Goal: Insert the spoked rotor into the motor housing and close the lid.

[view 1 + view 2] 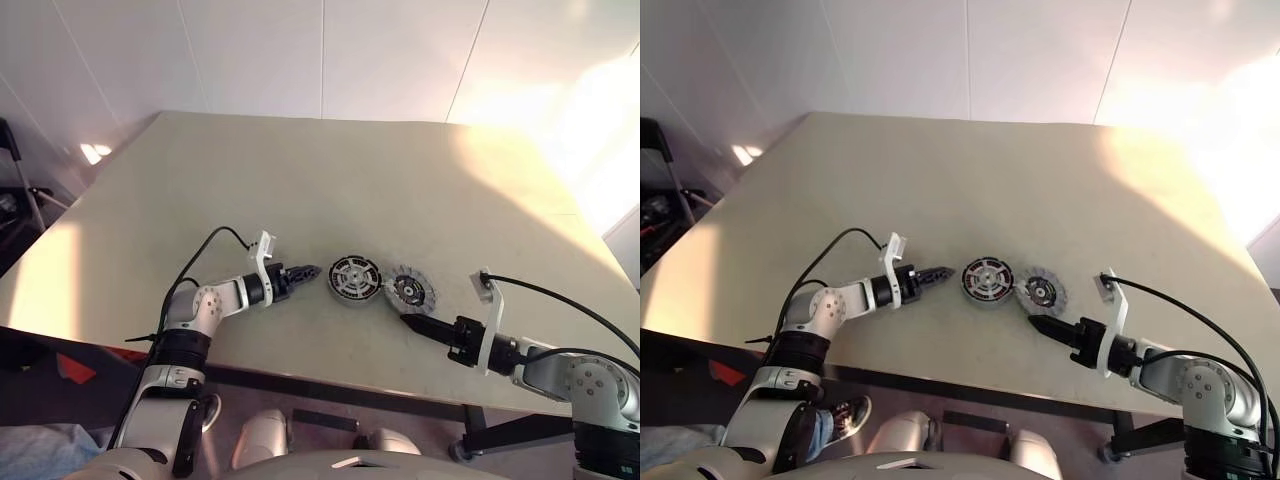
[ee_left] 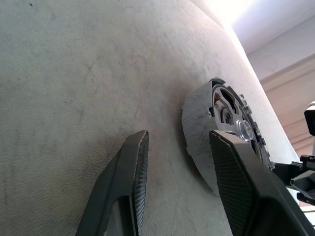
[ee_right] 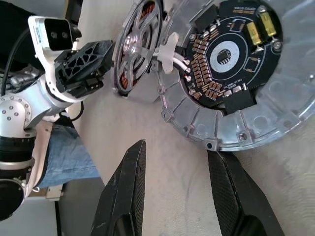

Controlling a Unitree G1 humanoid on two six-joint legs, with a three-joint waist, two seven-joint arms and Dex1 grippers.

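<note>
Two round motor parts lie side by side at mid-table: the spoked unit point(image 1: 354, 278) just ahead of the left gripper point(image 1: 308, 271), the finned disc point(image 1: 410, 290) just beyond the right gripper point(image 1: 408, 321). Both grippers' fingers stand parted, empty.

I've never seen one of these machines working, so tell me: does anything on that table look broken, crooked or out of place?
Nothing stands out. Two round motor parts lie side by side, touching, near the table's front edge: one with spokes, one with an exposed circuit board. The left tool and right tool are open, holding nothing.
</note>
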